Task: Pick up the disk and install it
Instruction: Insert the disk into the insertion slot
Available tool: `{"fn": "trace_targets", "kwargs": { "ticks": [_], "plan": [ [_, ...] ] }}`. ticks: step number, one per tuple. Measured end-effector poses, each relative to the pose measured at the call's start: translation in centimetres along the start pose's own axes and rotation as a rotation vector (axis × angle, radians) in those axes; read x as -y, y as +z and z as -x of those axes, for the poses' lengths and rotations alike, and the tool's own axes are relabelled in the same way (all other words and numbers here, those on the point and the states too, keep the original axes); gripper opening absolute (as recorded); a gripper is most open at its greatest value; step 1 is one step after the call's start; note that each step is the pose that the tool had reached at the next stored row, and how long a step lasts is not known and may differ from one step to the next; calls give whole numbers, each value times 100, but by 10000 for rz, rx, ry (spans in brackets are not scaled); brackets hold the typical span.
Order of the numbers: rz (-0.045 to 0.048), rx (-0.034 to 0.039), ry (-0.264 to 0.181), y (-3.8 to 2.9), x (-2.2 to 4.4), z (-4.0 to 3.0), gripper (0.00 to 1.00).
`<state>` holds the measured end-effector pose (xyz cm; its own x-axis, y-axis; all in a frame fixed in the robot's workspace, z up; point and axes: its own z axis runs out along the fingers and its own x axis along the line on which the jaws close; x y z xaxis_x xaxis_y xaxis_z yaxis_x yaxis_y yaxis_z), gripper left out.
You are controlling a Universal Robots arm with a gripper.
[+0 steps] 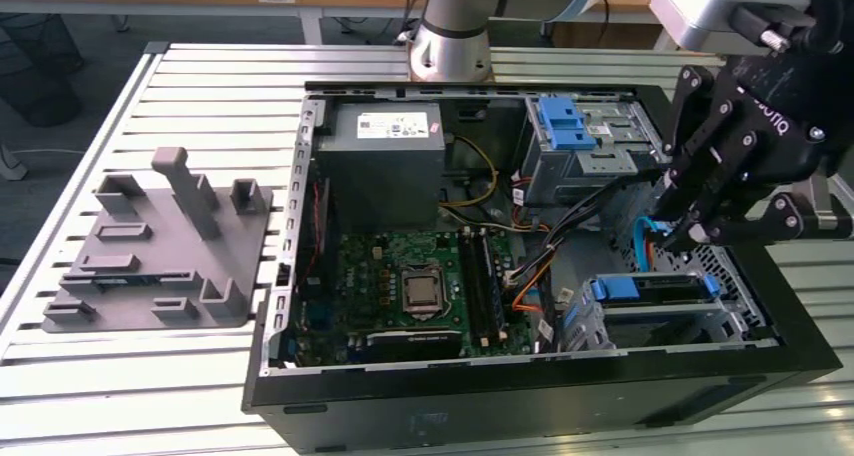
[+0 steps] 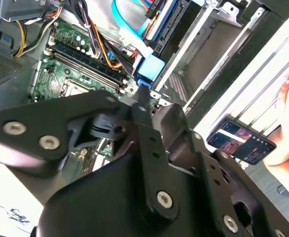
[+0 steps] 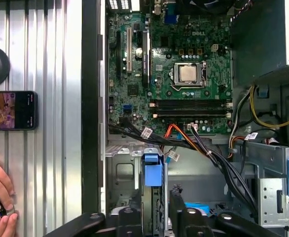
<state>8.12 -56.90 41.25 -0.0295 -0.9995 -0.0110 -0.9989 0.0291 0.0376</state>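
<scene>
- Could snag the light-blue data cable, looped just beside the hand; a sideways drift would likely tug it at its plug.
- Could wedge the disk against the rails of the metal drive cage if pushed at a tilt rather than straight along the slot.
- Could slip off on a pinch: judged smooth, narrow plastic at the carrier's edge, with little to bear on if caught off-centre.
- Could brush the black cable bundle running close past the cage.
- Hand spread in the first wrist view, tips standing either side of the blue end of the disk, a little wider than it; contact impossible to make out.
- Hovers just above the disk in the exterior view.
- Sits edge-on in the cage, at the near corner of the open computer case on the exterior view's right, right of the motherboard.
- Presents a bright blue carrier edge over a grey body; flat faces hidden by the cage.
</scene>
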Motion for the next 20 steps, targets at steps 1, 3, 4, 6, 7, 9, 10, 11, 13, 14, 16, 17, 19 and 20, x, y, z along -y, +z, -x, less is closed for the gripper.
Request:
{"fn": "trace_targets", "kwargs": {
  "ticks": [1,3,4,6,7,9,10,11,13,14,16,17,19,20],
  "plan": [
    [1,0,0,18,1,0,36],
    [0,0,0,55,3,-2,24],
    [0,-1,0,73,4,-3,24],
    [0,1,0,109,5,-7,13],
    [1,1,0,127,6,-8,13],
    [0,0,0,164,7,-10,11],
    [-1,2,0,182,8,-10,11],
    [-2,-1,0,189,8,-10,11],
    [-2,-3,0,190,8,-11,11],
    [-2,-2,0,190,8,-10,11],
    [-2,0,0,197,9,-11,11],
    [-2,-1,-1,197,9,-11,11],
    [-2,0,0,197,8,-11,11],
    [-2,0,0,198,9,-11,11]
  ]
}}
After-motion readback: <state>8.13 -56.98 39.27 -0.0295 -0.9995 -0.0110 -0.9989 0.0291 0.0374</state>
